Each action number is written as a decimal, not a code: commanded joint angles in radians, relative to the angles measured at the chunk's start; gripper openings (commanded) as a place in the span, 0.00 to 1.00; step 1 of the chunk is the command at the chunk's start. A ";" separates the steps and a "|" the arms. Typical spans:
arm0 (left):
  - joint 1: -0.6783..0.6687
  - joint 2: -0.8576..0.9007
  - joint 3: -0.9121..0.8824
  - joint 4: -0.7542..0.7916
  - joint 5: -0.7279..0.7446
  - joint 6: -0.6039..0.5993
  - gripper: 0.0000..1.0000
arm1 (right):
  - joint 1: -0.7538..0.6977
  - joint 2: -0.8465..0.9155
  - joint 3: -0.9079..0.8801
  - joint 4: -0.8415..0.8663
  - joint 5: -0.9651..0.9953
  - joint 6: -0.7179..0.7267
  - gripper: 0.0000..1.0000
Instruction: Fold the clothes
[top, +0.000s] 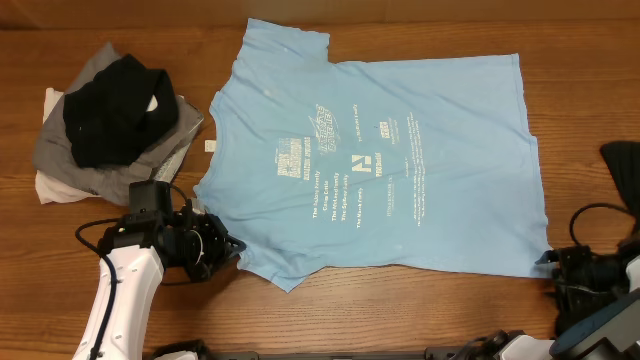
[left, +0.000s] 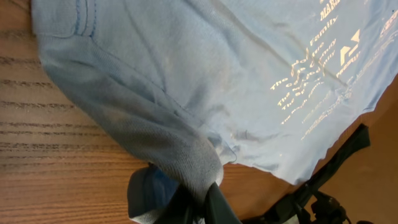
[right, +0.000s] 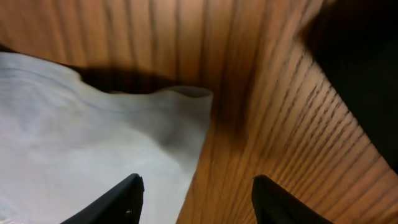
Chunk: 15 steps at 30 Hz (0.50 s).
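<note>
A light sky-blue T-shirt (top: 390, 150) with white lettering lies spread flat on the wooden table. My left gripper (top: 222, 247) is shut on the shirt's near-left sleeve; in the left wrist view the sleeve cloth (left: 180, 155) is pinched between the fingers (left: 202, 202). My right gripper (top: 556, 268) is open at the shirt's near-right hem corner. In the right wrist view its fingers (right: 196, 196) straddle the edge of the cloth (right: 93, 155), one finger over cloth and one over bare wood.
A heap of black, grey and white clothes (top: 115, 120) lies at the far left of the table. A black garment (top: 625, 170) lies at the right edge. Cables trail near both arms along the front edge.
</note>
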<state>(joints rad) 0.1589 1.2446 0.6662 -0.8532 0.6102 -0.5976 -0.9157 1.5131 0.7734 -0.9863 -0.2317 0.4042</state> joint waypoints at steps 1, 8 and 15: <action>-0.002 -0.002 0.019 -0.006 0.011 0.037 0.07 | -0.002 0.002 -0.047 0.052 0.008 0.012 0.61; -0.002 -0.002 0.019 -0.021 0.011 0.045 0.07 | -0.002 0.002 -0.172 0.249 0.015 0.016 0.40; -0.002 -0.003 0.019 -0.032 0.011 0.072 0.05 | -0.002 0.001 -0.148 0.213 -0.004 -0.013 0.04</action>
<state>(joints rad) 0.1589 1.2446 0.6674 -0.8837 0.6102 -0.5671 -0.9165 1.4796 0.6479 -0.7517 -0.2516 0.4145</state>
